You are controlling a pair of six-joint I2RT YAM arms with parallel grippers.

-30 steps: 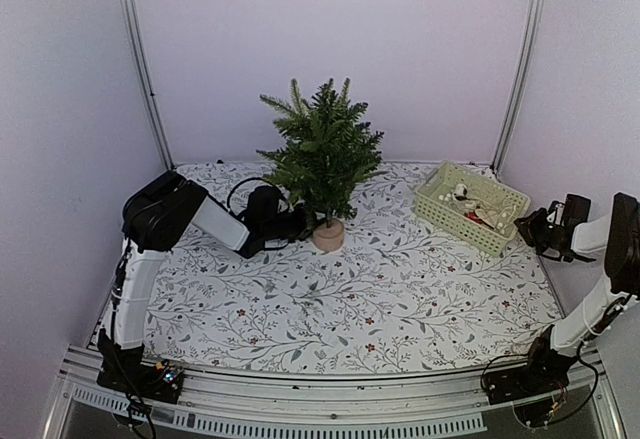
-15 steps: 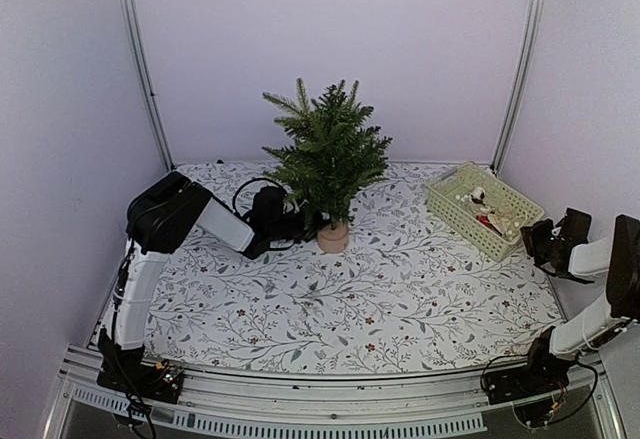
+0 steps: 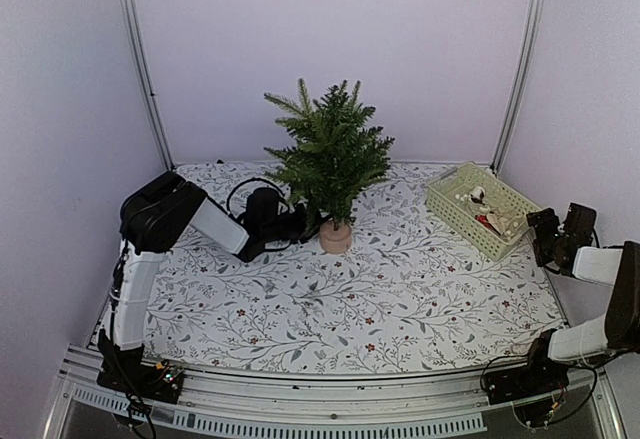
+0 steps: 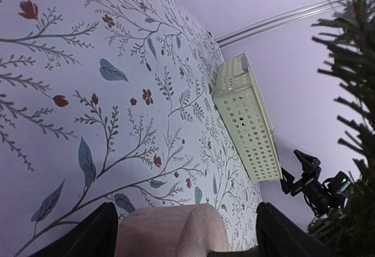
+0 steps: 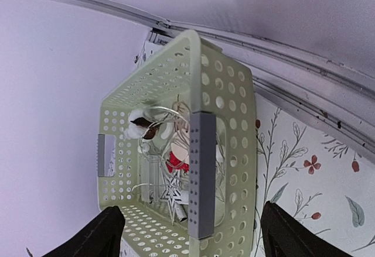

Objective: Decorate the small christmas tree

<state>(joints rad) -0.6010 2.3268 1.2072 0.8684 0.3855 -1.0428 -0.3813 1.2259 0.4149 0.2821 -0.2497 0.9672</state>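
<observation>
Left pincer (image 3: 305,225) being held wide around tan base (image 4: 170,230) of small christmas tree (image 3: 330,159); right pincer (image 3: 548,231) being held wide, well right of tree, facing perforated basket (image 5: 228,110).

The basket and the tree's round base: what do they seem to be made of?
The basket looks like moulded plastic, pale green and matte: its walls carry regular rows of round holes. The base of the small christmas tree seems unpainted wood, tan, smooth and matte, though its grain is not visible, so plastic remains possible.
</observation>
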